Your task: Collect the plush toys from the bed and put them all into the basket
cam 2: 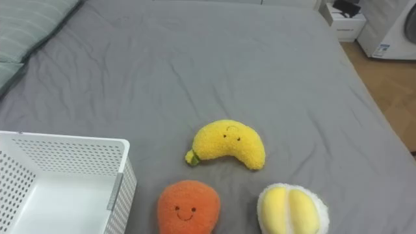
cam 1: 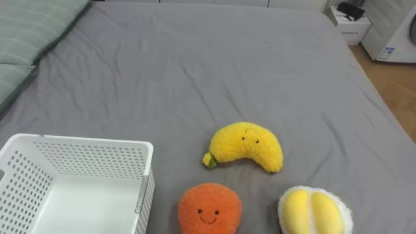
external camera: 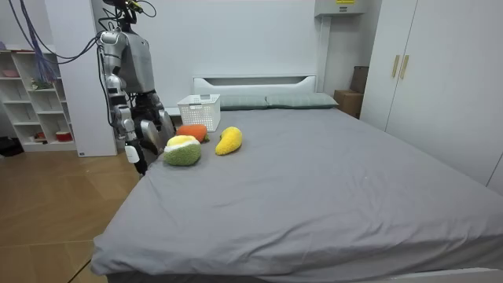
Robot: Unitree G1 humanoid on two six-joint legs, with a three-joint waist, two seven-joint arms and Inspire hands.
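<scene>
Three plush toys lie on the grey bed point(cam 1: 214, 71) near its front edge. The yellow banana point(cam 1: 247, 147) is the farthest in; an orange plush point(cam 1: 209, 208) with a smiling face lies in front of it. To their right lies a yellow-and-white fruit plush point(cam 1: 314, 211), green underneath in the room view point(external camera: 182, 150). A white perforated basket point(cam 1: 78, 140) stands on the bed to the left, and nothing shows inside it. In the room view I stand upright at the bedside by the toys. My right hand point(external camera: 133, 150) hangs low beside me.
Grey-green pillows point(cam 1: 29, 36) lie at the far left of the bed. Beyond the bed's right edge are wooden floor, a white box point(cam 1: 350, 26) and a white appliance point(cam 1: 396, 32). A white shelf unit point(external camera: 31, 94) stands behind me.
</scene>
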